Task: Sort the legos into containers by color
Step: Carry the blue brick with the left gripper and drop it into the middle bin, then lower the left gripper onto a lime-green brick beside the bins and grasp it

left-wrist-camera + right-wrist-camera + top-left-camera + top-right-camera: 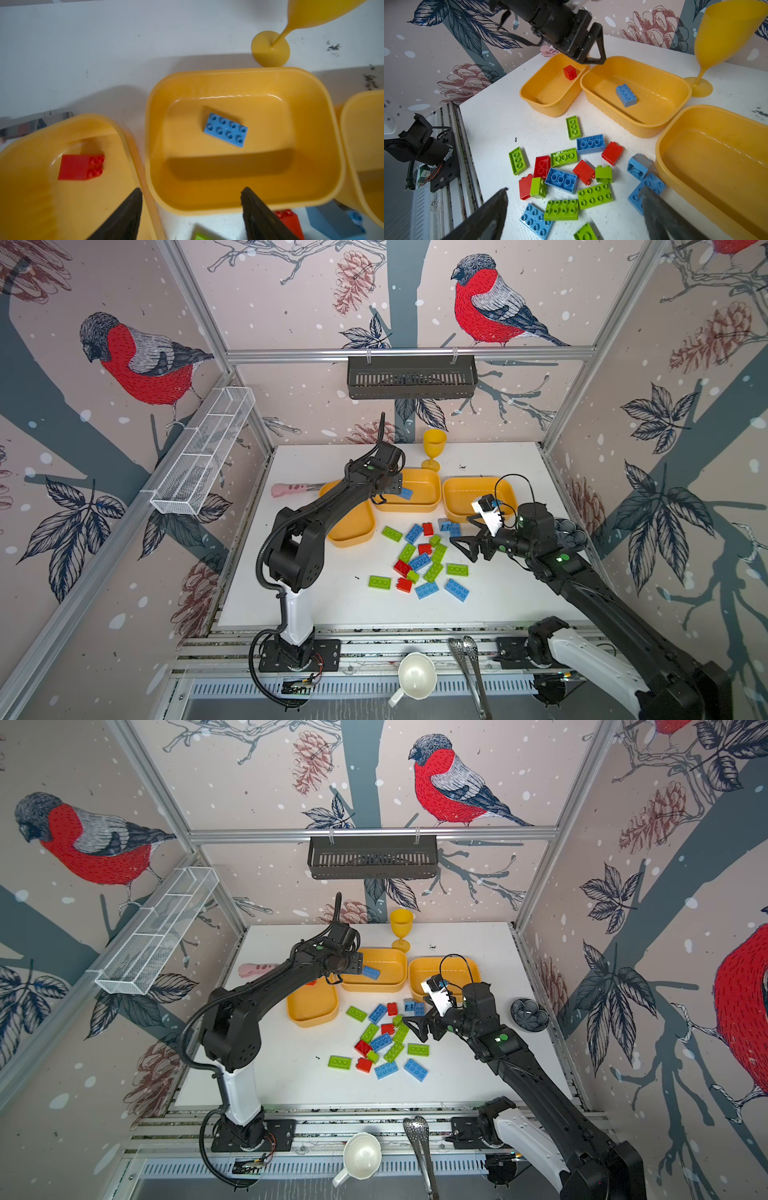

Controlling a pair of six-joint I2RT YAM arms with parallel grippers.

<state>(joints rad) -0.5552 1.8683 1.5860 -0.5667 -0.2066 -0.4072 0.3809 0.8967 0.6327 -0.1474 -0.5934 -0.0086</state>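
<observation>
In both top views the left pincer (pixel 392 486) is hanging over the left end of the middle tray (pixel 426 506), and a blue brick (pixel 405 492) is lying inside that tray just beside it. The right pincer (pixel 463 549) is hovering at the right side of the loose legos (pixel 419 562), which are lying scattered on the white tabletop (pixel 311 597) in front of the three containers. The left arm is hiding part of the left tray (pixel 353 539). The right tray (pixel 465 497) is showing no brick.

In the left wrist view the left pincer (pixel 192 189) is standing with its jaws well apart and nothing between them. The blue brick (pixel 225 129) is resting studs-up on the middle tray's floor, clear of both jaws. A red brick (pixel 81 167) is lying on its side in the left tray. A yellow goblet (pixel 270 48) is standing just behind the middle tray.

In the right wrist view the right pincer (pixel 575 189) is gaping wide over the pile and gripping nothing. Red, blue and lime bricks are lying beneath it. The part of the right tray (pixel 716 166) on view is holding nothing.

Placing the blue brick looks finished, and the sorting is only beginning: one red, one blue, no green yet. The next move is probably calling for the left pincer to come down on a single brick at the pile's edge, with its jaws squared across the brick's short sides and clear of touching neighbours.
</observation>
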